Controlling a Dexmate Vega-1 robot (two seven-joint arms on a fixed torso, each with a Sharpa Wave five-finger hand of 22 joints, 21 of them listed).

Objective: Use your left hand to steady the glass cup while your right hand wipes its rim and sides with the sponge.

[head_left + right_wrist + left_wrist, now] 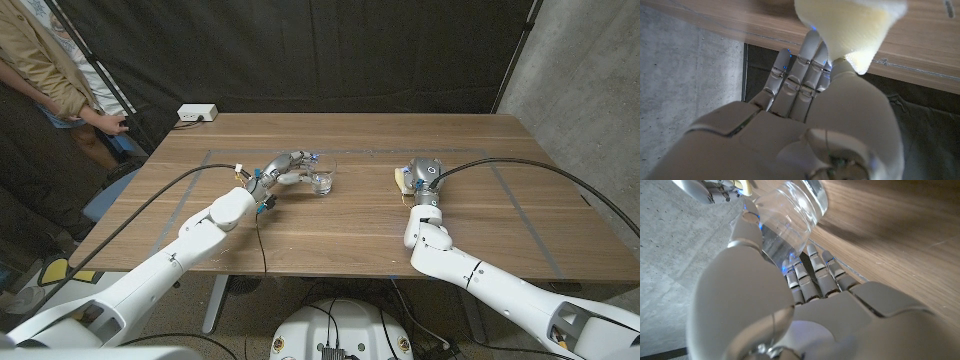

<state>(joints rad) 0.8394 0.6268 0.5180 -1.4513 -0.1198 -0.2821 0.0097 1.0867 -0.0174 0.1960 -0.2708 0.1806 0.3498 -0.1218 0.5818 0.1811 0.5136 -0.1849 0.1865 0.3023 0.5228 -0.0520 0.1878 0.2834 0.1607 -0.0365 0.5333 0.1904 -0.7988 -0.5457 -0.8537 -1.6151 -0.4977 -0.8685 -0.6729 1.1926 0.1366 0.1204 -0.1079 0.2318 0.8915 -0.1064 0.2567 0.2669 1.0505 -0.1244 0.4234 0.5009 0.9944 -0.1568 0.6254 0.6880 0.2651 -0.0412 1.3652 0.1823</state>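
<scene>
The clear glass cup stands on the wooden table, left of the middle. My left hand wraps around it from the left. In the left wrist view the cup sits between the thumb and fingers. My right hand is to the cup's right, a short gap away, and holds the pale yellow sponge. The right wrist view shows the sponge pinched between thumb and fingers. My right hand with the sponge also shows beyond the cup in the left wrist view.
A white power box sits at the table's far left edge. A person stands beyond the far left corner. Black cables run along both arms. A dark curtain hangs behind the table, a concrete wall on the right.
</scene>
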